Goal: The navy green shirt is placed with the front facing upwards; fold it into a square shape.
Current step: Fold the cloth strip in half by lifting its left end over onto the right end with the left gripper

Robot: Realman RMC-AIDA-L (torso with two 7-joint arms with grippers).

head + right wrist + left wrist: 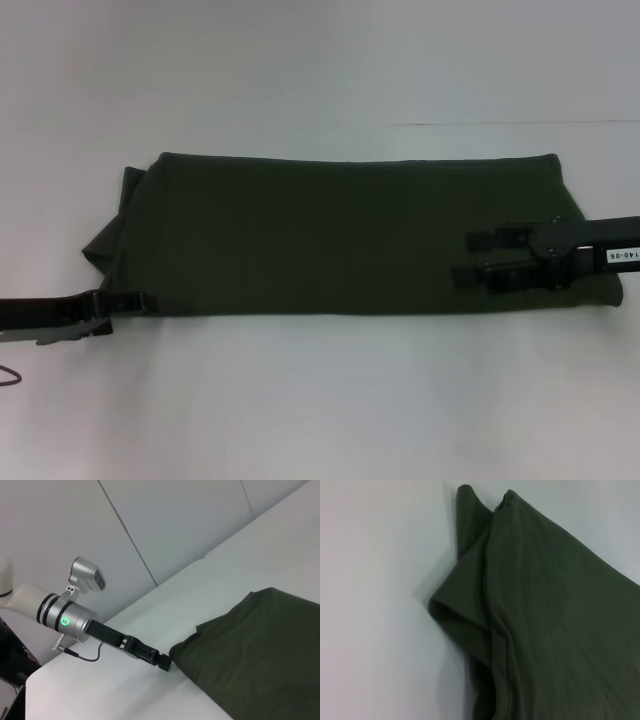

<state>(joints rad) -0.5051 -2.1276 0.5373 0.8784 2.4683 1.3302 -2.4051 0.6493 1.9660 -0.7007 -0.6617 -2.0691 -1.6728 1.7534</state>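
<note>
Navy green shirt [340, 235] lies on the white desk [320, 400], folded into a long horizontal band; no print visible on the upper face. A sleeve [108, 235] pokes out at the shirt's left end, layered and creased in the left wrist view [465, 615].

Left gripper [135, 300] sits at the shirt's near-left corner, touching its edge; the right wrist view [165, 661] shows its tip against the fabric corner. Cannot tell whether its fingers are parted or pinching cloth.

Right gripper [475, 257] is over the shirt's right end, above the fabric, fingers spread apart and pointing toward the shirt's middle, nothing held between them. Contact with cloth not discernible.
</note>
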